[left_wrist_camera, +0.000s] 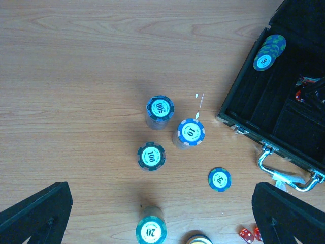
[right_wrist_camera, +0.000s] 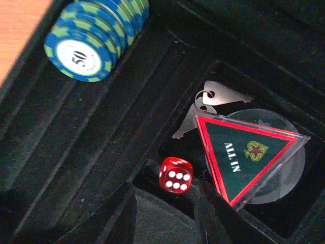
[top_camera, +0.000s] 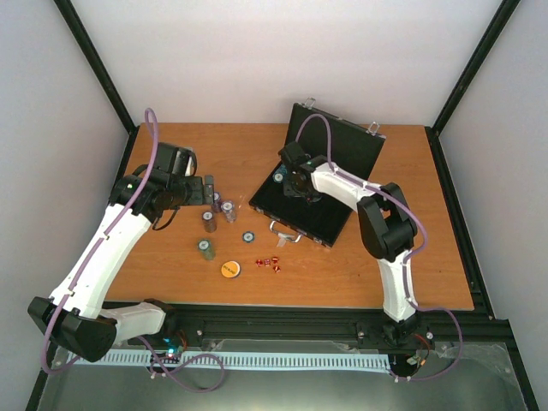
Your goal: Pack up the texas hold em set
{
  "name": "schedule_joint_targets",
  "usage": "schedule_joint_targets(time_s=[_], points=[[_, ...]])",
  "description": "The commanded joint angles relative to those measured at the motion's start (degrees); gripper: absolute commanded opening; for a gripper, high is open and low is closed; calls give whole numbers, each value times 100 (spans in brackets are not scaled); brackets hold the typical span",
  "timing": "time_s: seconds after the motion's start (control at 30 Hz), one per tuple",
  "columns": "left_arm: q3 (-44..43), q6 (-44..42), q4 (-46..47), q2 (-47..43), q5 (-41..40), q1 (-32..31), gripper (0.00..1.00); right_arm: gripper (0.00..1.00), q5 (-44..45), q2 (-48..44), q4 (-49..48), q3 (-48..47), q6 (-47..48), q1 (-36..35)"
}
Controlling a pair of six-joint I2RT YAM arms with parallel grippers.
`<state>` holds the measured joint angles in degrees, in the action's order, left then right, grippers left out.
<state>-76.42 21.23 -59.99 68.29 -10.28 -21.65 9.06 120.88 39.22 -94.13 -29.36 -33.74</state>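
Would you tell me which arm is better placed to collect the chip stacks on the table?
Left, probably: the left end effector hovers open above the chip stacks, whereas the right end effector is inside the case over a red die.

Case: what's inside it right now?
A row of blue chips, a red die, keys and an ALL IN triangle. The triangle covers part of a clear disc.

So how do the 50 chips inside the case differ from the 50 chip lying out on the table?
The chips in the case are several, stacked on edge in a groove of the black case; the loose chip looks single and lies flat on the wooden table. The chips in the case are already packed; the loose chip is not. Both have blue rims and a pale centre marked 50.
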Motion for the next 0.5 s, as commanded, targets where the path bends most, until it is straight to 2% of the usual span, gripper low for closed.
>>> schedule_joint_targets(time_s=[0.0, 0.2, 0.47], points=[[-38, -52, 99, -97, -39, 12, 100, 35, 68, -359, -14, -54, 72, -55], [-4, -43, 102, -105, -37, 12, 100, 36, 24, 261, 339, -742, 236, -20], [39, -36, 29, -156, -143, 12, 100, 36, 12, 628, 345, -974, 290, 121]])
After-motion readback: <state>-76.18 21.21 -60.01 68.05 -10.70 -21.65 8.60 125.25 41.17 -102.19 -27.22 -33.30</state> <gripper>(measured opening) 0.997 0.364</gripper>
